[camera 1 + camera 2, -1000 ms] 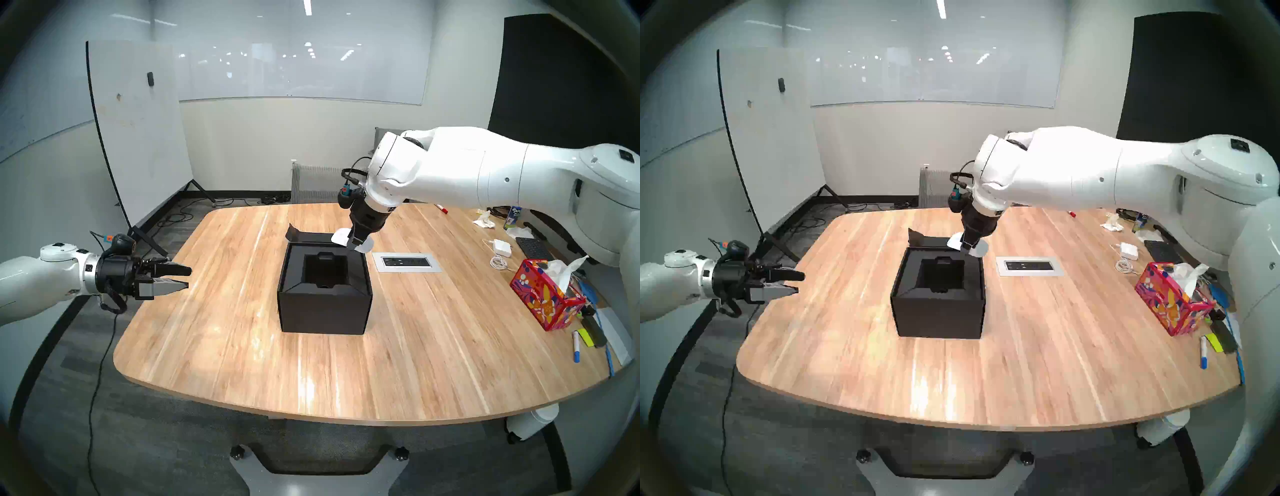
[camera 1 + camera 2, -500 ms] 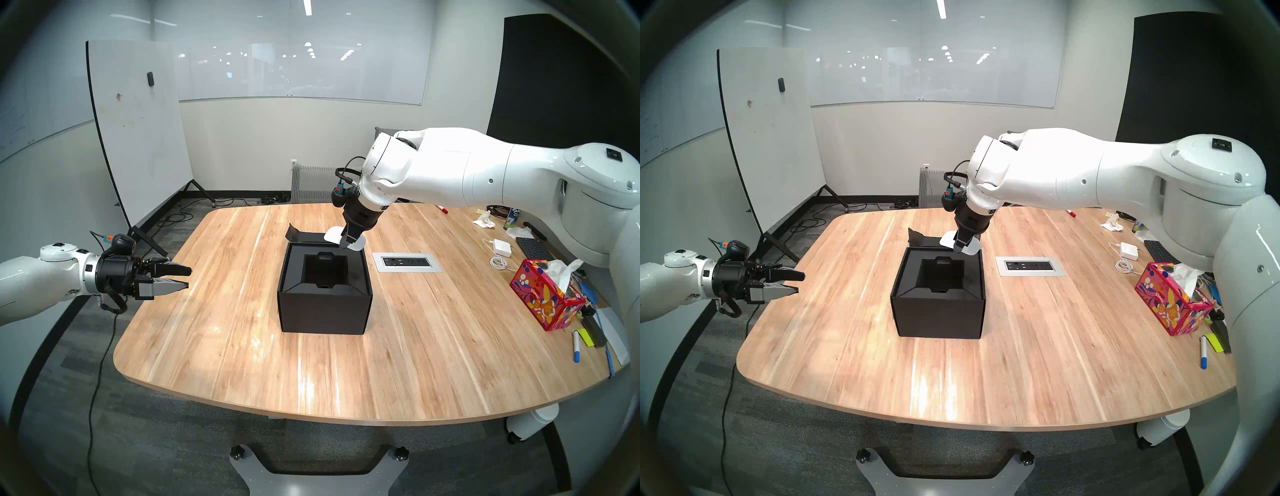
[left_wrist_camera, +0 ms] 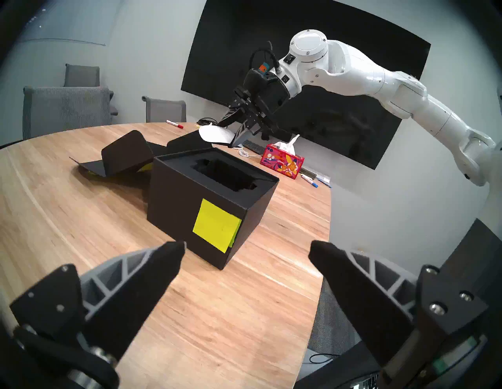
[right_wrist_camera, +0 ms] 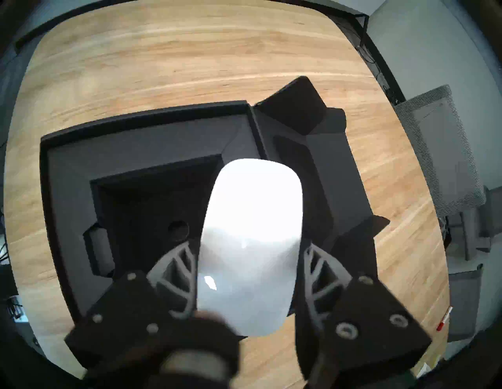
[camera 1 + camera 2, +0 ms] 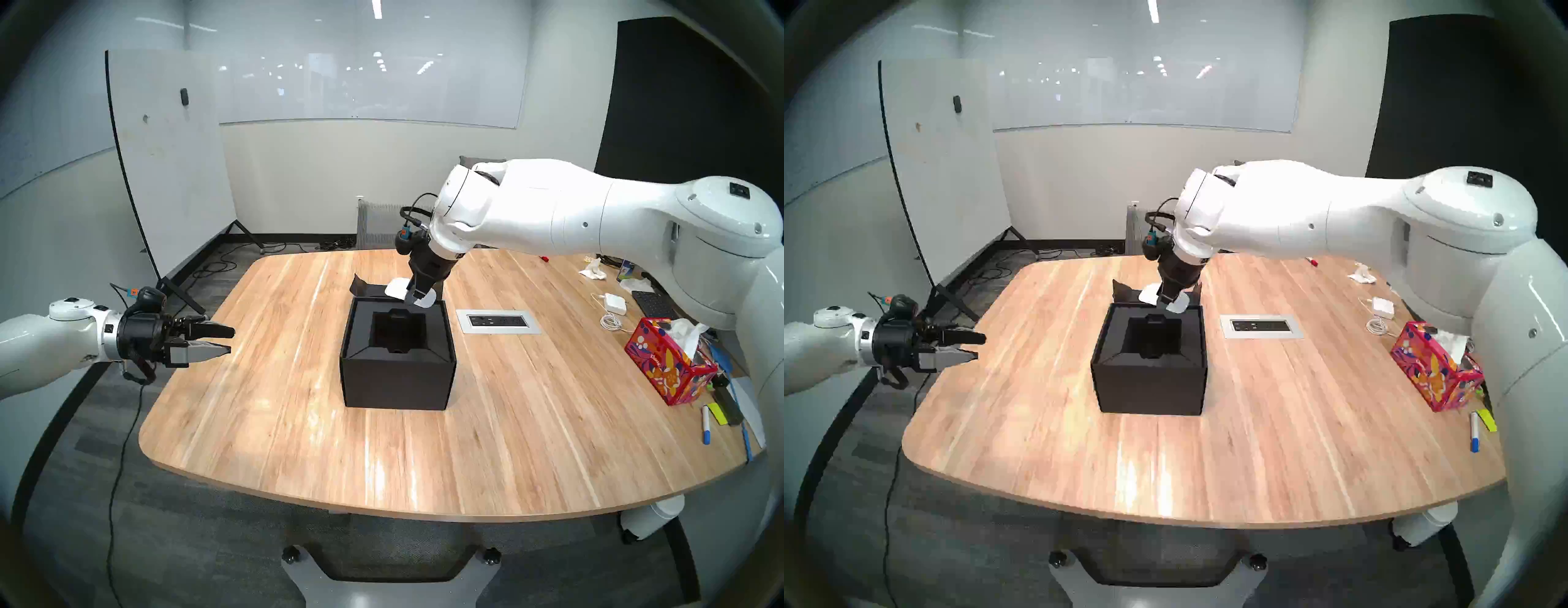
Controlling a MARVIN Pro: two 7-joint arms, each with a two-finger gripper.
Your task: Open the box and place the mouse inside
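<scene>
The black box (image 5: 398, 373) stands open mid-table, its lid flap (image 5: 369, 289) folded back flat behind it and its recessed insert (image 5: 399, 331) empty. A yellow-green sticky note (image 3: 216, 228) is on its left side. My right gripper (image 5: 415, 298) is shut on the glossy white mouse (image 5: 398, 288), holding it by its long sides just above the box's far rim. In the right wrist view the mouse (image 4: 252, 231) fills the gap between the fingers (image 4: 176, 260), above the insert's back right corner. My left gripper (image 5: 231, 341) hangs open and empty off the table's left edge, pointing toward the box.
A power outlet plate (image 5: 498, 321) is set in the table right of the box. A red floral tissue box (image 5: 670, 365), white adapter (image 5: 616, 303), keyboard (image 5: 653, 303) and markers (image 5: 706, 429) crowd the right edge. A whiteboard (image 5: 169, 161) stands at the left.
My right arm has carried the mouse leftward, from beyond the box's far right corner to over its back rim. The left arm has stayed still.
</scene>
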